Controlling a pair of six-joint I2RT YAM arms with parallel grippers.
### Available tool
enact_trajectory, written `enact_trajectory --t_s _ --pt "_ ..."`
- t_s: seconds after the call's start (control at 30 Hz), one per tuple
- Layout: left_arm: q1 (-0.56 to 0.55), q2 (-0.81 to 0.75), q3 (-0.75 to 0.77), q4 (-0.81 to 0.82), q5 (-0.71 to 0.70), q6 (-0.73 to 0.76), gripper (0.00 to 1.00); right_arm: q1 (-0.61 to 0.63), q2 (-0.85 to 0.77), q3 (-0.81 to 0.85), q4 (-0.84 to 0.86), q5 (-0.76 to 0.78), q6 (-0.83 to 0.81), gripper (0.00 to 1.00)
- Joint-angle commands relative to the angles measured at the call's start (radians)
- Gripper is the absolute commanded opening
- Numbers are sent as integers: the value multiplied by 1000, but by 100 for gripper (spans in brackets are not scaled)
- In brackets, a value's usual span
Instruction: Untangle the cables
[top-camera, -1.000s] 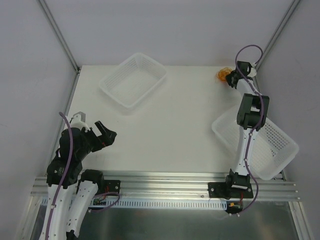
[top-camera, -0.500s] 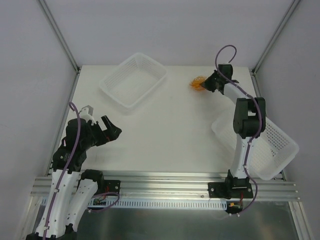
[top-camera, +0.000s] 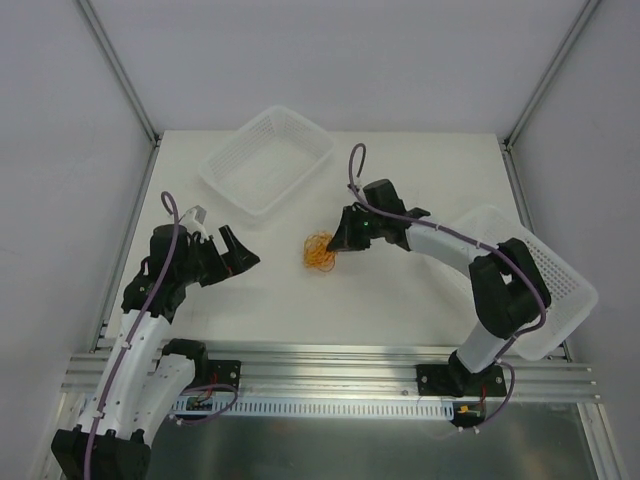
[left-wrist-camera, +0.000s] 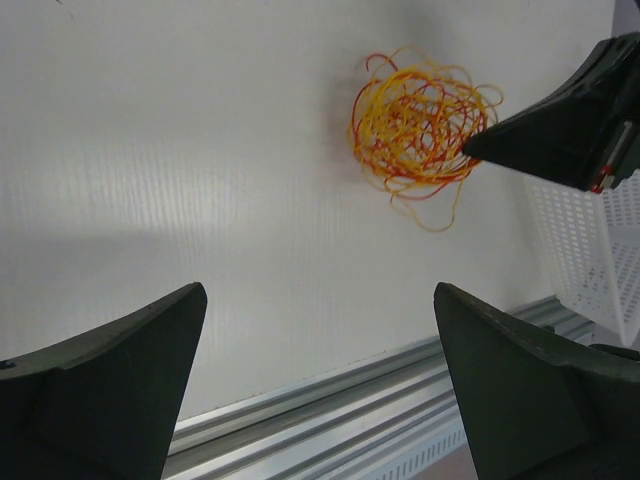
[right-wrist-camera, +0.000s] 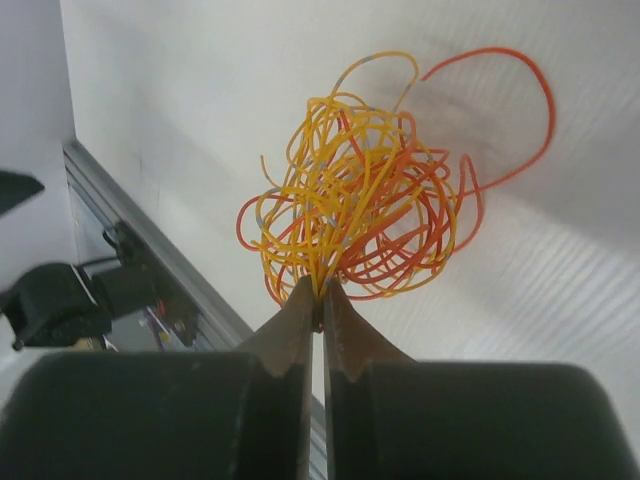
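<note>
The cables (top-camera: 319, 251) form one tangled ball of thin yellow-orange and red loops near the middle of the white table. My right gripper (top-camera: 337, 243) is shut on several strands at the ball's right edge; in the right wrist view the cables (right-wrist-camera: 365, 205) fan out from its pinched tips (right-wrist-camera: 320, 292). My left gripper (top-camera: 240, 256) stands wide open to the left of the ball, apart from it. In the left wrist view the cables (left-wrist-camera: 420, 125) lie well beyond its spread fingers (left-wrist-camera: 110, 380), and the right gripper's dark tip (left-wrist-camera: 478, 146) touches the ball.
A white mesh basket (top-camera: 266, 161) sits at the back left. A second white basket (top-camera: 540, 285) lies tilted at the right, under the right arm. A metal rail (top-camera: 330, 362) runs along the table's near edge.
My right gripper carried the cable ball from the far right corner to the table's middle. My left arm swung forward and right, its gripper staying open.
</note>
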Motion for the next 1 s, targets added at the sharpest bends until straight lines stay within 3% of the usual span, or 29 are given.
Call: enact_trajectory --t_s 0.0,0.13,0.33,0.47,0.77,0.97 --pt "-12 21 -30 79 89 -61 99 55 -73 -79 -16 -68 -81 4" --pt "-44 40 -71 116 110 -105 99 95 -118 -143 -72 -87 -142 50" --pt "-142 132 -68 174 104 -142 99 97 -272 -95 -282 -6 -280 68" --pt "-227 239 -13 194 51 -136 99 80 -335 -58 -356 114 -301 68" --pt "-458 529 162 221 -106 -66 96 28 -343 -62 -336 201 -213 68" --pt "-524 725 237 226 -164 -56 89 25 -330 -78 -307 238 -187 67"
